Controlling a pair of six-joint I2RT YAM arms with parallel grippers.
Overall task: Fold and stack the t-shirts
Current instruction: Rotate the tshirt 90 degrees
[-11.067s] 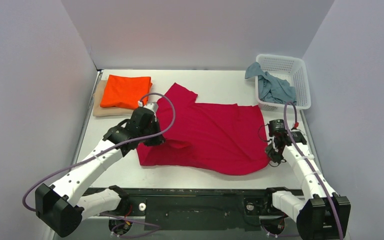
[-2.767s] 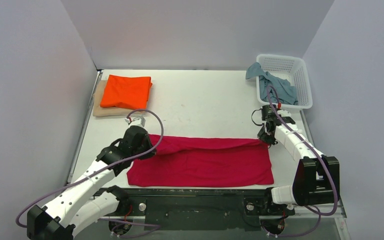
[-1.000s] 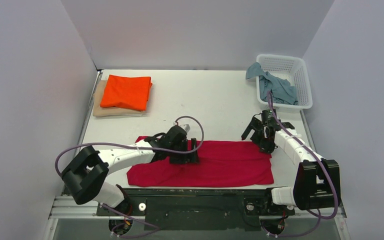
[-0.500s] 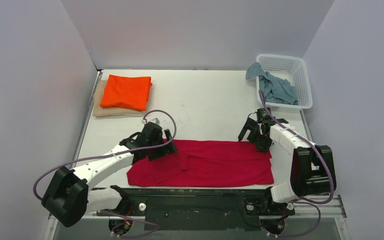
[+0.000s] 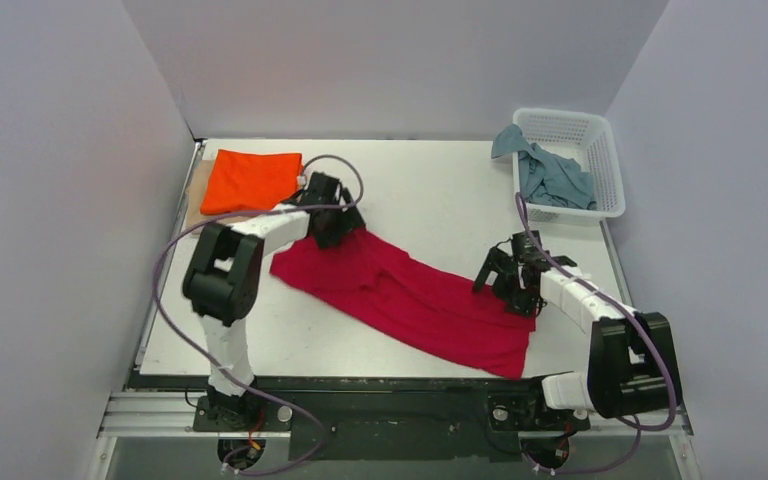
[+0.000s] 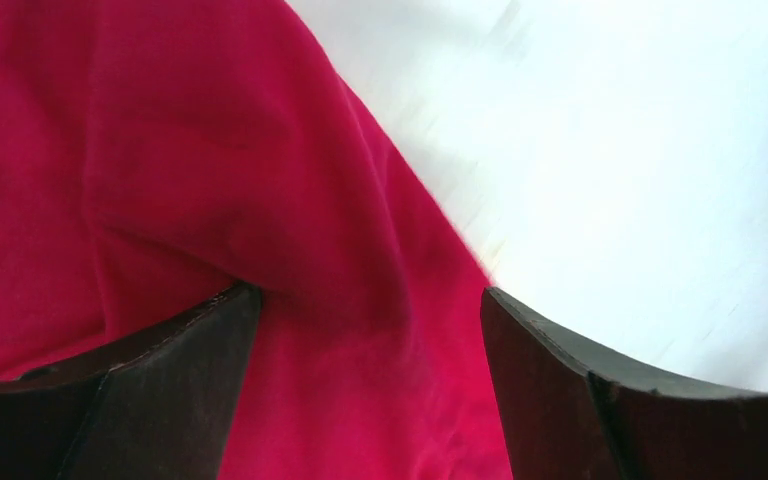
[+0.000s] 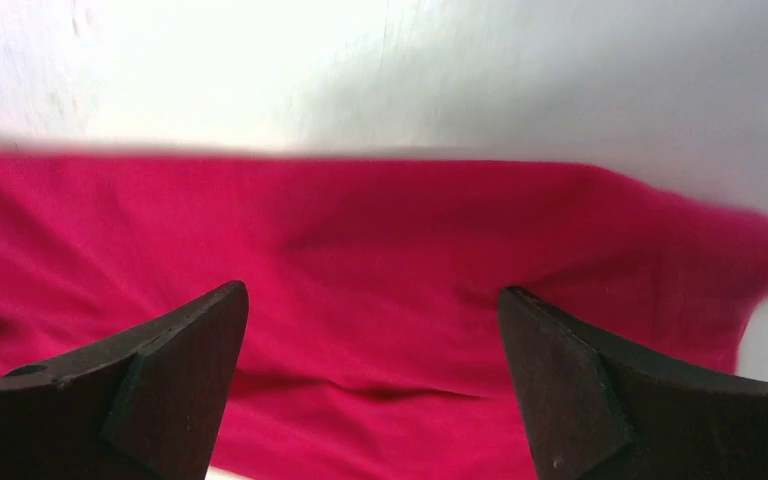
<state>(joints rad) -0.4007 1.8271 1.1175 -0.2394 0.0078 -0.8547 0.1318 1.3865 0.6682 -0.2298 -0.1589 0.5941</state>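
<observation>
1. Orange t-shirt (image 5: pixel 250 180), folded, is lying on beige t-shirt (image 5: pixel 196 205), far left.
2. Left gripper (image 6: pixel 367 292), jaws wide and clamping nothing, is hovering at the far end of crimson t-shirt (image 5: pixel 410 295), which has just swung diagonally toward that stack.
3. Right gripper (image 7: pixel 370 288), jaws wide, is hovering over its near end; folding is remaining unfinished.

The crimson red cloth t-shirt (image 5: pixel 410 295) lies long-folded, slanting across centre. A folded bright orange shirt (image 5: pixel 250 180) tops the pale beige shirt (image 5: pixel 193 205) at 10 o'clock. The dusty grey-blue shirt (image 5: pixel 550 175) lies crumpled at 2 o'clock.
</observation>
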